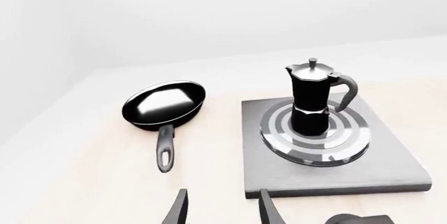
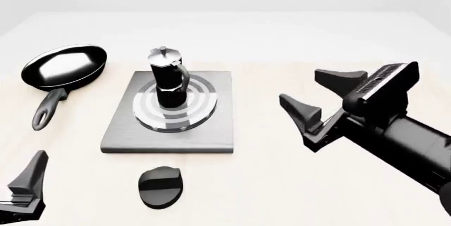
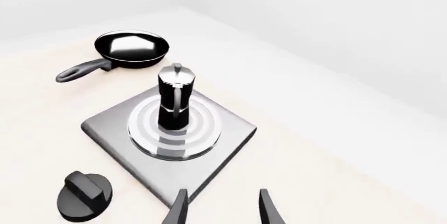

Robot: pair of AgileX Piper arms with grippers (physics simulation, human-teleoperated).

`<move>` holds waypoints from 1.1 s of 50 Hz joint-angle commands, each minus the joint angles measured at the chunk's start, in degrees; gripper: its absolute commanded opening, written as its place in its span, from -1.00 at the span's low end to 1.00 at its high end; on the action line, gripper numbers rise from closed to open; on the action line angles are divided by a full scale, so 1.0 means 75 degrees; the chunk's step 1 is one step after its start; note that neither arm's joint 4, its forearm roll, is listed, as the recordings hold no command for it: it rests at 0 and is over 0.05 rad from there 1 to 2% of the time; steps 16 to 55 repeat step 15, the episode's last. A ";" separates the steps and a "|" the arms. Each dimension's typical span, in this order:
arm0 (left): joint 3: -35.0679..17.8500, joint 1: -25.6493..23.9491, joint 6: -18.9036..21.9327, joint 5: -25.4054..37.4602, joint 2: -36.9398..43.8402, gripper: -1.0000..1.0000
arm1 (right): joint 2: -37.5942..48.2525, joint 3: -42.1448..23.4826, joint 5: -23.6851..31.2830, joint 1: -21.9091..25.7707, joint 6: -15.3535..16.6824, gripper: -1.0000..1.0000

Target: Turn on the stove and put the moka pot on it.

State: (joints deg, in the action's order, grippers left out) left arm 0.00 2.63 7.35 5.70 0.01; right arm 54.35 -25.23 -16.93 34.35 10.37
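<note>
Tools number two, and both are hanging released with nothing between their fingers. The right tool (image 2: 320, 99) is hovering well to the right of the stove (image 2: 169, 133), its two black fingers spread wide. The left tool (image 1: 220, 211) is sitting at the near left corner of the bench (image 2: 296, 184), only its finger ends showing in the left wrist view, parted and bare. One black oval knob (image 2: 160, 185) is lying on the bench just in front of the grey slab, apart from both tools. One moka pot (image 2: 168, 81) is standing upright on the stove's silver rings, lid shut, handle pointing toward the arms' side. One black frying pan (image 2: 65, 67) is resting on the bench to the left of the slab, holding nothing, handle toward the near side.
</note>
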 commanded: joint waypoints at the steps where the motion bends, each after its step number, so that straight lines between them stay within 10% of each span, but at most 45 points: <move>1: 0.0000 -0.0138 0.0019 -0.0031 0.0000 1.00 | -0.3066 0.1560 0.0870 -0.0626 0.0022 1.00; 12: 0.0000 -0.0334 0.0054 -0.0201 0.0000 1.00 | -0.7241 0.2297 0.3569 -0.1910 -0.0534 1.00; 55: 0.0000 -0.0386 0.0051 -0.0226 0.0000 1.00 | -0.7246 0.2428 0.3158 -0.2009 -0.0351 1.00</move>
